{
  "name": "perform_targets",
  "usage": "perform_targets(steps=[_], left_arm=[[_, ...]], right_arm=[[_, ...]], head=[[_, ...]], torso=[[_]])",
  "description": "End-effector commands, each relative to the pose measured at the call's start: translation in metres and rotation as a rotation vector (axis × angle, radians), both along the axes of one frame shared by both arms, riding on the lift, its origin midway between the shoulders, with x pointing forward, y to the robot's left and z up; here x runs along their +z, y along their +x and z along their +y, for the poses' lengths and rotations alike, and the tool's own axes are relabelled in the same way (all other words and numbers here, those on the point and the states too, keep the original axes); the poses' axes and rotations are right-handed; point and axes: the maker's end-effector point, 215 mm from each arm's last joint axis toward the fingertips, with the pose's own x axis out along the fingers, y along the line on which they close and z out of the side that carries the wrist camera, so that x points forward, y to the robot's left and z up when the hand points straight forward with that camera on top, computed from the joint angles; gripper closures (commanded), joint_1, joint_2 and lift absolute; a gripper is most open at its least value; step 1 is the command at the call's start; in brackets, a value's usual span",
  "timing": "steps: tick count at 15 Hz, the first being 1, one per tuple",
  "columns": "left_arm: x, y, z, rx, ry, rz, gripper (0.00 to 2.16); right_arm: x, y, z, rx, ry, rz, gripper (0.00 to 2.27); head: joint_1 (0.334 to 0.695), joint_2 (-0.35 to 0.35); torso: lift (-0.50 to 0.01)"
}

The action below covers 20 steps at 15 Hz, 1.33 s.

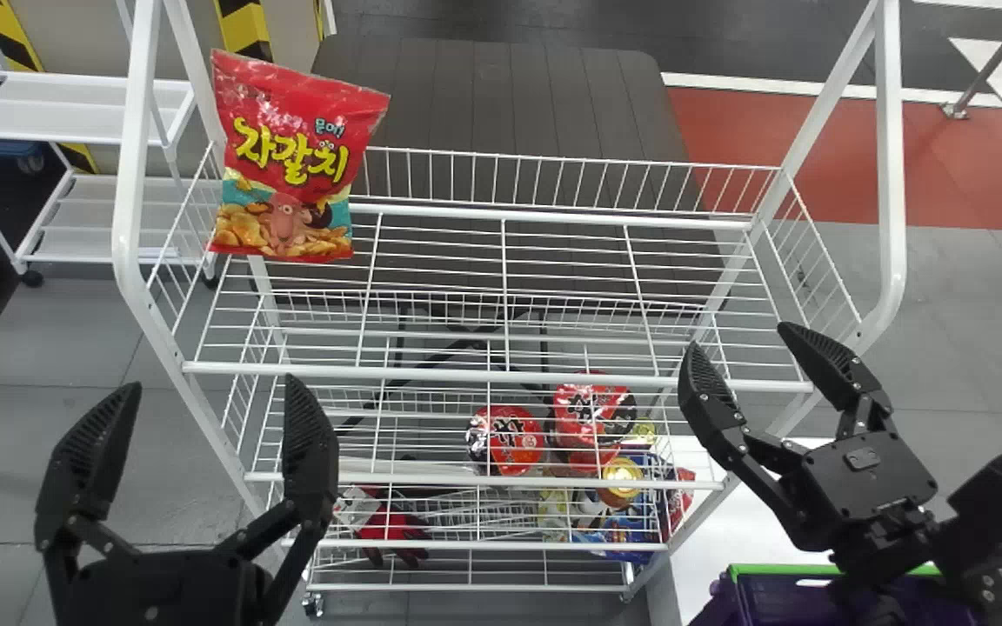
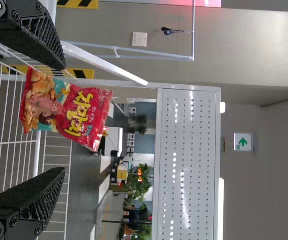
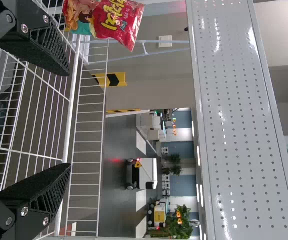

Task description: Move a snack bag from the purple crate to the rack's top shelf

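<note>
Showing the red snack bag (image 1: pixel 292 165) at ten o'clock in the head view, standing upright in the far left corner of the top shelf (image 1: pixel 501 377) of the white wire rack (image 1: pixel 891 174), turning its printed front toward the robot. Holding the left gripper (image 1: pixel 212 384) at eight o'clock, near the rack's front, with jaws spread wide apart and gripping nothing. Showing the bag beyond those jaws in the left wrist view, well apart from them. Holding the right gripper (image 1: pixel 738 337) at three o'clock, by the shelf's right end, with jaws spread apart too and gripping nothing. Showing the purple crate (image 1: pixel 766 600) between four and five o'clock, partly behind the right arm, with a white worktop (image 1: pixel 749 522) just beyond it. Carrying two red packs (image 1: pixel 505 439) lower in the rack between five and six o'clock, and red gloves (image 1: pixel 392 529) at seven. Standing behind the rack at twelve o'clock: a brown table (image 1: pixel 501 104). Standing at ten, beyond the rack: a white cart (image 1: pixel 75 91).
</note>
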Motion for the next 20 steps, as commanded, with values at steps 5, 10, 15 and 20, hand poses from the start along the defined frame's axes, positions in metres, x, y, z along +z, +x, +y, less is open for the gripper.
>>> perform_targets(steps=[5, 10, 15, 20], left_arm=[[-0.0007, -0.0022, 0.0001, 0.000, 0.001, 0.004, 0.09], [-0.0011, -0.0025, -0.0007, -0.001, 0.003, 0.007, 0.09], [0.0001, -0.0017, -0.0007, -0.002, 0.002, 0.006, 0.09], [0.0000, -0.0008, -0.0006, -0.001, 0.001, 0.006, 0.09]], right_arm=[[0.0028, -0.0022, -0.0003, 0.000, 0.006, -0.006, 0.19], [0.0036, -0.0021, -0.0001, 0.001, 0.005, -0.008, 0.19], [0.0032, -0.0017, 0.0000, 0.002, 0.004, -0.006, 0.19], [-0.0027, -0.0008, -0.0015, -0.002, 0.019, 0.030, 0.19]], head=[[0.695, -0.090], [0.695, -0.089], [0.695, -0.089], [0.695, -0.090]], torso=[[0.000], [0.000], [0.000], [-0.011]])
